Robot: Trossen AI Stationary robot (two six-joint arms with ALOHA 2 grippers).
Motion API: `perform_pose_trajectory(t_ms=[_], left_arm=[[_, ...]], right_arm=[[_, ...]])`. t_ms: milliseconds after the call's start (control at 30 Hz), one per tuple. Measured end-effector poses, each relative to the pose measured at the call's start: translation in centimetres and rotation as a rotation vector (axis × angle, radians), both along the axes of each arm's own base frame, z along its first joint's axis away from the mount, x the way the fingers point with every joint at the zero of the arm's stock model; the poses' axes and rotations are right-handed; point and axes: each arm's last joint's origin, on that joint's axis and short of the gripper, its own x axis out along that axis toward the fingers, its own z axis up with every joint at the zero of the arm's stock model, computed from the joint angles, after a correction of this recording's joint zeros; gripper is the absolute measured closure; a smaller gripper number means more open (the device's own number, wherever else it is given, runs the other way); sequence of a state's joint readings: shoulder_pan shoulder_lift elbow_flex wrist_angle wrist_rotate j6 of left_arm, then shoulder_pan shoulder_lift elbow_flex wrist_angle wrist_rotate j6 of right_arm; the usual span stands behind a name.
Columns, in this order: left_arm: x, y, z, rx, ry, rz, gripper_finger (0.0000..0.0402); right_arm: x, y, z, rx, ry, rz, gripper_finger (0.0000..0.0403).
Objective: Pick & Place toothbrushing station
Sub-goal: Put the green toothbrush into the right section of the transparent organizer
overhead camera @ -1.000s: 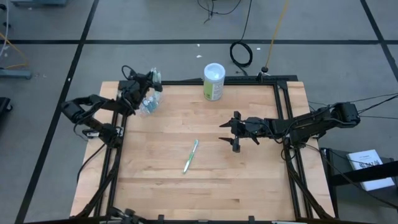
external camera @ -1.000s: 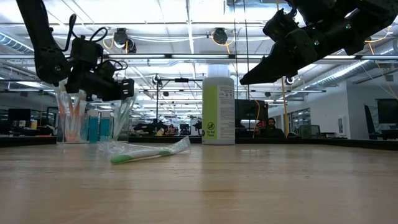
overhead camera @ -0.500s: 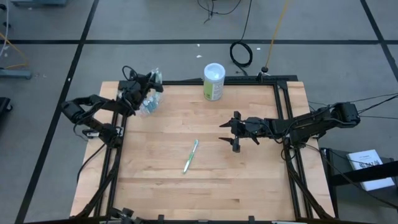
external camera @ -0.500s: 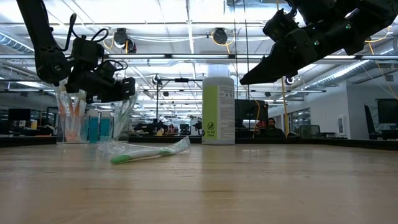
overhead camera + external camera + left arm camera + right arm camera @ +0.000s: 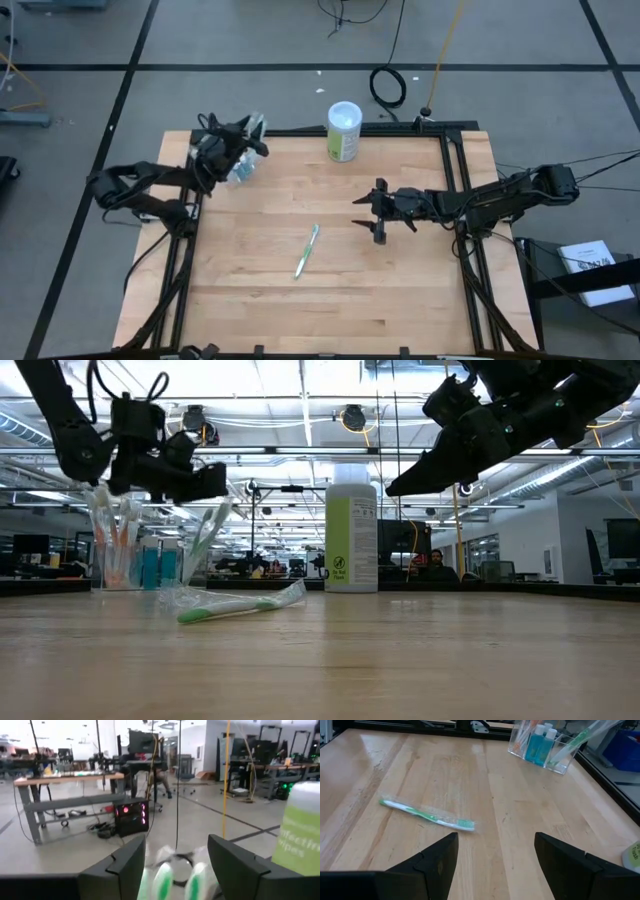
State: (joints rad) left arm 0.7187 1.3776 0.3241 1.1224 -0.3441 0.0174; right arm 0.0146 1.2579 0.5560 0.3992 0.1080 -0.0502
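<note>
The toothbrushing station, a clear cup (image 5: 140, 565) holding toothbrushes and teal tubes, stands on its base at the table's far left corner (image 5: 240, 165). My left gripper (image 5: 205, 480) hovers open just above it. In the left wrist view the green-and-white brush heads (image 5: 162, 882) show below the gap between its fingers, which touch nothing. A wrapped green-and-white toothbrush (image 5: 307, 250) lies flat near the table's middle. My right gripper (image 5: 368, 212) hangs open above the table, right of that toothbrush, with nothing between its fingers.
A bigger green-and-white canister (image 5: 344, 130) stands upright at the far edge, near the middle. Black frame rails (image 5: 452, 190) run along the table's sides. Bare wood lies between the toothbrush and the near edge.
My left gripper has opened and risen a little above the cup. A green-and-white toothbrush now leans in the cup, its head sticking out toward the canister. The right arm has kept still.
</note>
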Motion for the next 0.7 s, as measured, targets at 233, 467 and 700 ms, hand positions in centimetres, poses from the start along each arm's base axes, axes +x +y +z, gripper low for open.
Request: perform_pose_trajectory(t_ms=[233, 467, 700], left_arm=[[-0.1, -1.7, 1.8, 0.018, -0.008, -0.023, 0.0188], [0.9, -4.8, 3.3, 0.005, -0.066, -0.327, 0.0188], [3.8, -10.4, 2.1, -0.175, -0.053, -0.964, 0.0206]], right_arm=[[0.0, -0.2, 0.0, 0.004, 0.0, -0.007, 0.0149], [0.0, -0.2, 0.0, 0.003, 0.005, -0.005, 0.0149], [-0.7, -0.3, 0.5, -0.015, 0.019, -0.028, 0.0149]])
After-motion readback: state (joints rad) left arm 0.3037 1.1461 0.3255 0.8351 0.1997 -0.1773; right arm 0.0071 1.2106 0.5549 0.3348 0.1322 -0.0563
